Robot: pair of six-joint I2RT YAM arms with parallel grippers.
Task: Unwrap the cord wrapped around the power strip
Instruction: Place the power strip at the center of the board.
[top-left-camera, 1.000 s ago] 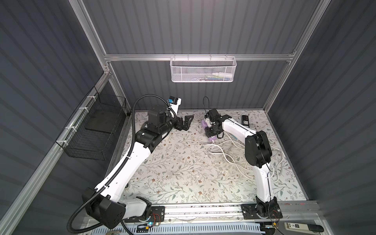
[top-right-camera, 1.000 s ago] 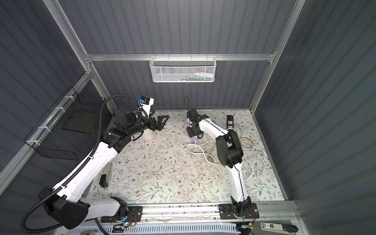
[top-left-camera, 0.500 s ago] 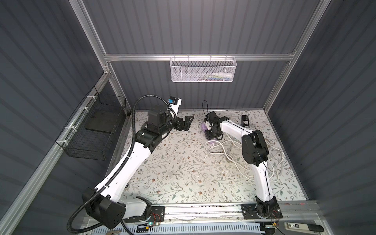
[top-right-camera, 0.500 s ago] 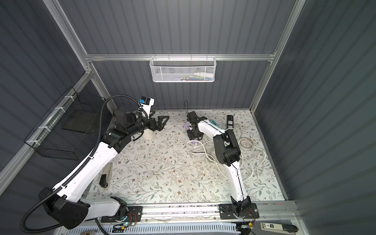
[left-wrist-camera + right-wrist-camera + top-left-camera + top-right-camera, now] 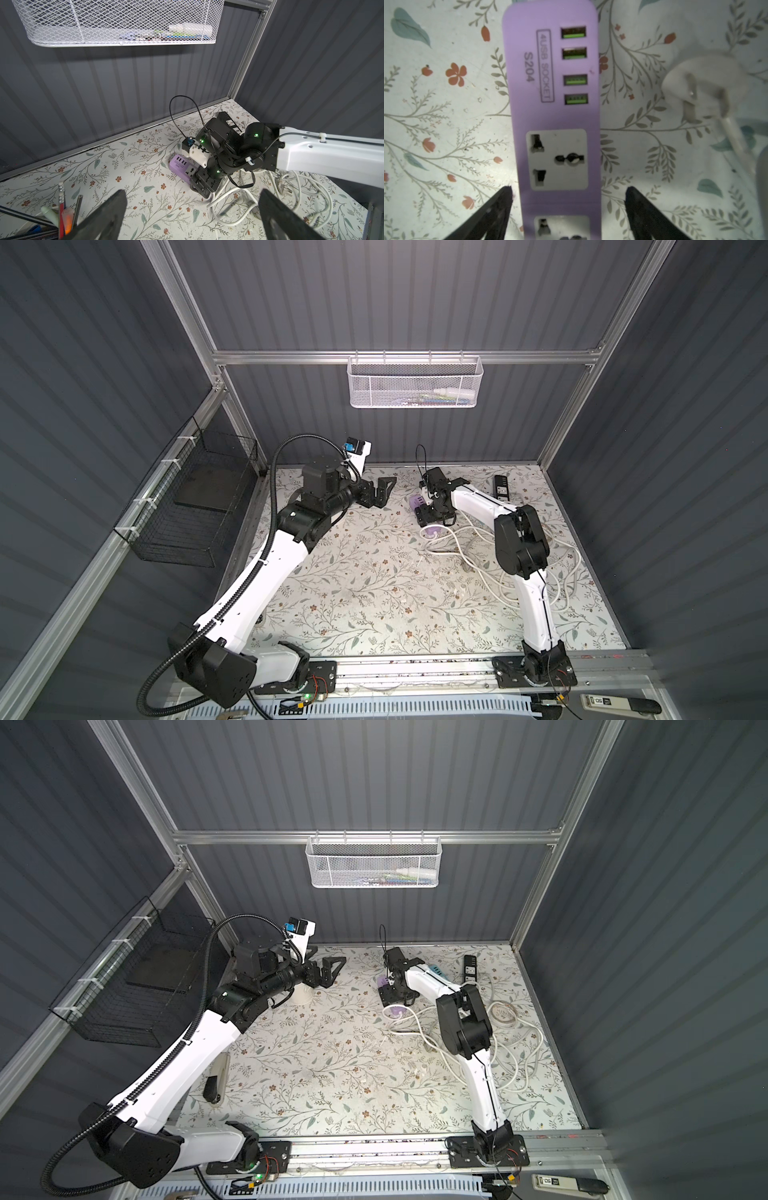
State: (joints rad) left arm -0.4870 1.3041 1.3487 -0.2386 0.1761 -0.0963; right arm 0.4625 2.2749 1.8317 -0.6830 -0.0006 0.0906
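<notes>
The purple power strip (image 5: 556, 104) lies flat on the floral table, at the back middle in both top views (image 5: 415, 502) (image 5: 381, 982). A loop of cord crosses the near end of it. Its white cord (image 5: 465, 547) sprawls in loose loops to the right, and the white plug (image 5: 699, 83) rests beside the strip. My right gripper (image 5: 569, 189) stands open straddling the strip, with a gap at each finger. My left gripper (image 5: 193, 193) hangs open and empty to the left of the strip (image 5: 180, 166), above the table and facing it.
A black power strip (image 5: 500, 487) lies at the back right. A white cup of pens (image 5: 300, 994) stands under my left arm. A tape roll (image 5: 503, 1013) sits among the cord loops. A white mesh basket (image 5: 413, 383) and a black wire basket (image 5: 195, 497) hang on the walls.
My right gripper's jaws have spread apart from the power strip's sides, and its wrist has shifted a little. The left arm has not moved.
</notes>
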